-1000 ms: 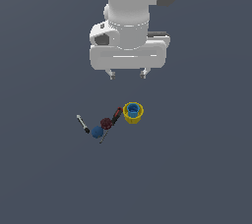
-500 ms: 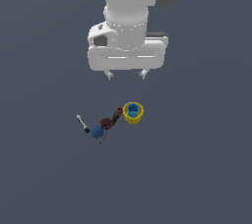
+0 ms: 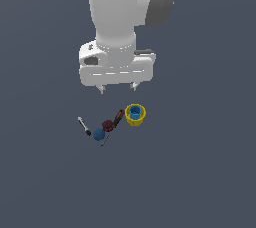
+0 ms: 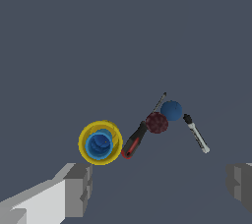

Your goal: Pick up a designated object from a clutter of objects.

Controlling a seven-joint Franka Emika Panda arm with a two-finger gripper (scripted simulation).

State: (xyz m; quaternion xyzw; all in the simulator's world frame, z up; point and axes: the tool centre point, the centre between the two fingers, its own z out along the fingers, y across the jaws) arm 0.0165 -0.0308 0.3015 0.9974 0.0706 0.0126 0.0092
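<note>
The silver-grey rod with a black end [image 3: 83, 125] lies flat at the clutter's edge toward the exterior view's left; it also shows in the wrist view [image 4: 197, 134]. Beside it are a blue ball [image 3: 98, 134], a dark red round piece [image 3: 107, 125], a red-black tool [image 3: 118, 117] and a yellow cup with blue inside [image 3: 135, 114]. My gripper [image 3: 118, 89] hangs above the clutter, open and empty. In the wrist view its two fingers [image 4: 76, 188] stand wide apart, with the cup [image 4: 100, 142] near one finger.
The objects lie on a plain dark grey floor [image 3: 200, 172]. The thin shaft of the red-black tool [image 4: 158, 102] runs past the dark red piece [image 4: 157, 122] and the blue ball [image 4: 171, 110]. Nothing else is in view.
My gripper has come down toward the clutter and shifted to the exterior view's left. The objects have not moved.
</note>
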